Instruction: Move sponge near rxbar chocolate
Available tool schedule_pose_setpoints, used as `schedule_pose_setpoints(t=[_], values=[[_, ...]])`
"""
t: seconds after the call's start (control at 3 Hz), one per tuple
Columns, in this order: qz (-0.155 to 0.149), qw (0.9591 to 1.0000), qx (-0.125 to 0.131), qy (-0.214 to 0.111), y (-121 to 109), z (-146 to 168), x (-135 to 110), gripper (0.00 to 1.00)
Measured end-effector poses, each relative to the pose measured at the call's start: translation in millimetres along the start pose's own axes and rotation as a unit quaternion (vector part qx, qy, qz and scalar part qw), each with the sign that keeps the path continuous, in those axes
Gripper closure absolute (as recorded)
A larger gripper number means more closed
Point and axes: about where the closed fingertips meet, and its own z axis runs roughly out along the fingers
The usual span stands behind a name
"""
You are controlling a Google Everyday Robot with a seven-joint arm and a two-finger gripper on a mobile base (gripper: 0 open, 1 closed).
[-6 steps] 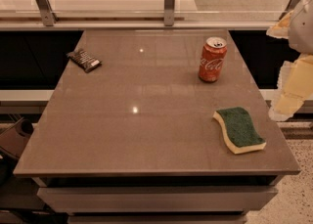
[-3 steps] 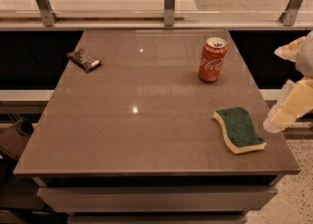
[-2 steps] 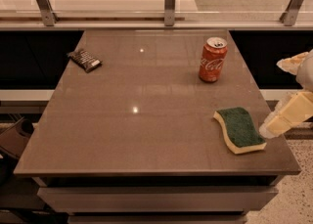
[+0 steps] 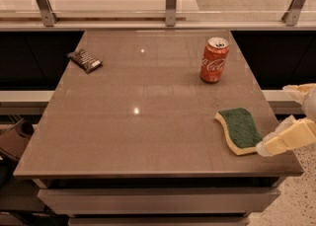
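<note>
The sponge, dark green on top with a pale yellow base, lies flat near the table's right front edge. The rxbar chocolate, a small dark wrapped bar, lies at the far left of the table. My gripper comes in low from the right edge of the view, its pale tip right beside the sponge's front right corner, close to touching it. It holds nothing that I can see.
A red Coca-Cola can stands upright at the back right, behind the sponge. The brown table ends close to the sponge on the right and front. A railing with metal posts runs behind the table.
My gripper has moved down and to the left, from beside the table's right edge to right next to the sponge's corner. The sponge, bar and can have not moved.
</note>
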Motion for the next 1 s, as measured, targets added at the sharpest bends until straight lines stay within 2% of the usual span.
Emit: schedule_pose_setpoints(t=[0.33,1.0], values=[[0.024,0.9989,-0.004,-0.040,9,10,8,0.00],[0.042,0.9912,-0.008,-0.125,22,26,3,0.00]])
